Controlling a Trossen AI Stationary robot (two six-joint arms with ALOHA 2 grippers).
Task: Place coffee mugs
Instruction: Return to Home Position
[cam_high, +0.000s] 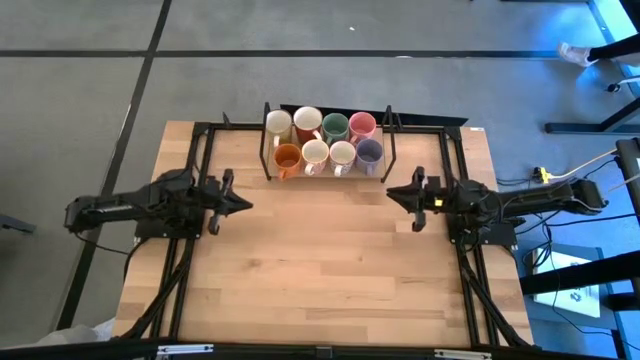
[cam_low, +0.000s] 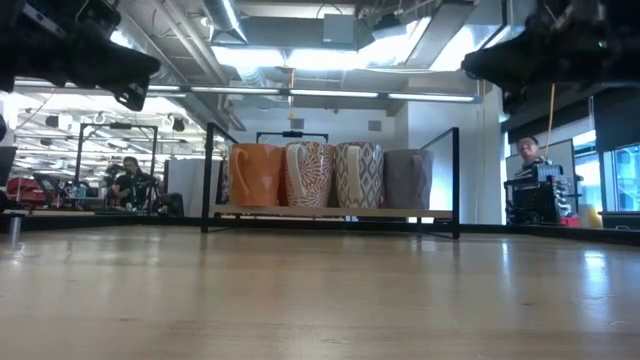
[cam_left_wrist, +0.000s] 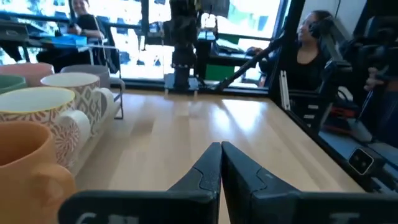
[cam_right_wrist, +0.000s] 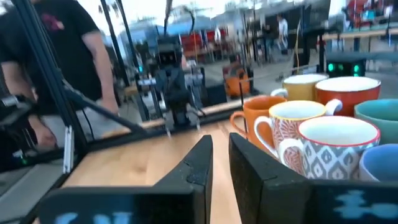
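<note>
Several coffee mugs (cam_high: 325, 140) stand upright in two rows inside a black-framed rack (cam_high: 266, 140) at the middle of the table's far edge. In the near row are an orange mug (cam_high: 288, 157), two patterned white ones and a purple-grey one (cam_high: 369, 152). The far row holds cream, red-orange, green and pink mugs. My left gripper (cam_high: 248, 206) hangs level over the table's left side, shut and empty, its fingertips together (cam_left_wrist: 220, 149). My right gripper (cam_high: 390, 193) hangs level over the right side, with a narrow gap between its fingers (cam_right_wrist: 219, 146) and nothing in it.
Bare wooden tabletop (cam_high: 320, 260) lies between the two grippers and toward the near edge. Black frame rails (cam_high: 190, 270) run along both sides of the table. People sit and stand in the room beyond the table (cam_left_wrist: 311, 50).
</note>
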